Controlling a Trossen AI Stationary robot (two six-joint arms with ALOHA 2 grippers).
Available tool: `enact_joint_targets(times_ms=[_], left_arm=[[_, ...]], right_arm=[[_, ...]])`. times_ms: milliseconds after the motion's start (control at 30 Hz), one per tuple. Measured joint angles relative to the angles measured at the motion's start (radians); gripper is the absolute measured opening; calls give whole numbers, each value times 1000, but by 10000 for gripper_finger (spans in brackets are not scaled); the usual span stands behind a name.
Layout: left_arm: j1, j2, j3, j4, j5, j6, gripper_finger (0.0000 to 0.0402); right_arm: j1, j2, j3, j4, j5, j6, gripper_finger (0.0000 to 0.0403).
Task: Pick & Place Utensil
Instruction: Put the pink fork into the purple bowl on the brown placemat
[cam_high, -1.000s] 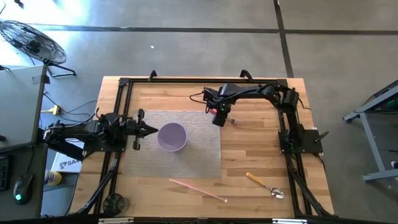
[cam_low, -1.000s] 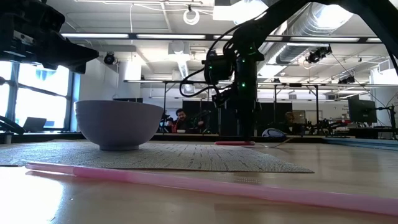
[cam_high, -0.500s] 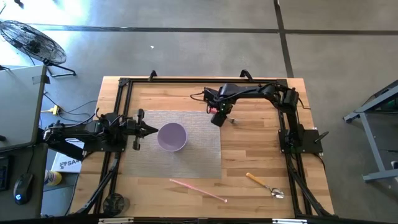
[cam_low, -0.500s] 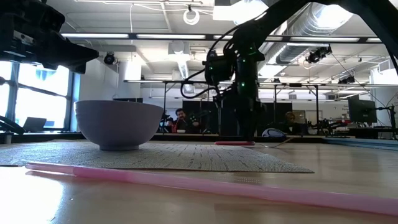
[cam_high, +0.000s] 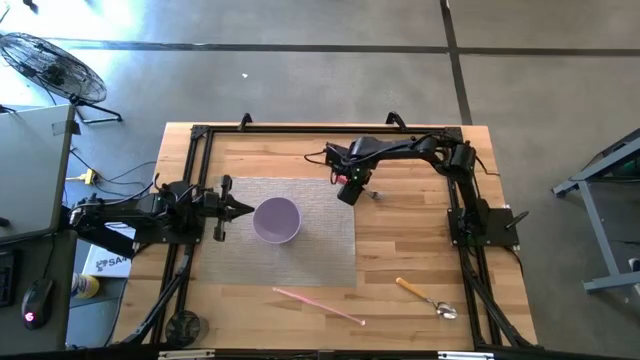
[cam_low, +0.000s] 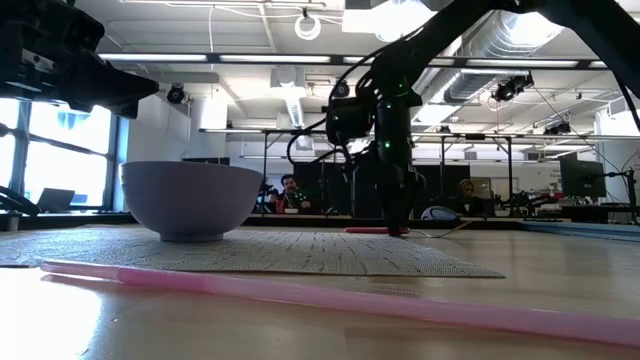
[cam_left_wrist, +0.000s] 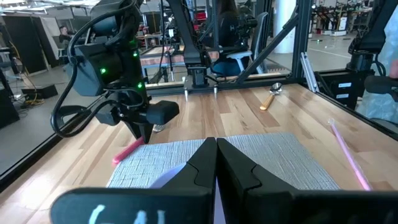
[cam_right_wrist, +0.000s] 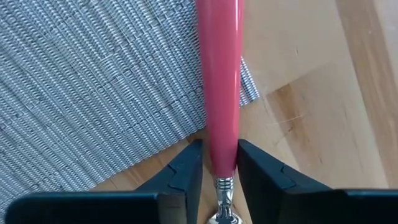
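Presently the right gripper (cam_right_wrist: 219, 163) sits low at the placemat's (cam_high: 310, 230) far right corner, about 2 o'clock from the bowl (cam_high: 277, 219) in the high view. Its fingers (cam_right_wrist: 184, 167) stand narrow, one on each side of the pink-handled utensil (cam_right_wrist: 219, 81), touching the handle near its metal neck. The utensil lies flat, handle partly over the mat's corner and partly over bare wood of the table (cam_high: 420, 240). In the low view the gripper (cam_low: 398, 228) reaches down to the table surface, with the pink handle (cam_low: 372, 230) at its foot.

Left gripper (cam_high: 243, 209) hovers at 9 o'clock of the bowl, just beside its rim, fingers (cam_left_wrist: 200, 163) pressed together and holding nothing.

Other items: a pink straw (cam_high: 318, 305) at 5 o'clock from the bowl, off the mat's near edge; a spoon with a yellow handle (cam_high: 426, 298) at 4 o'clock, well apart, near the right arm's base.
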Motion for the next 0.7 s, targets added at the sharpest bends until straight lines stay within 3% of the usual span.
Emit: enact_joint_targets(times_ms=[267,700], left_arm=[[0,0,0,0,0,0,1],[0,0,0,0,0,0,1]], right_arm=[[-3,0,-1,2,-8,22,57],[14,-20,-6,8,32,17,50]])
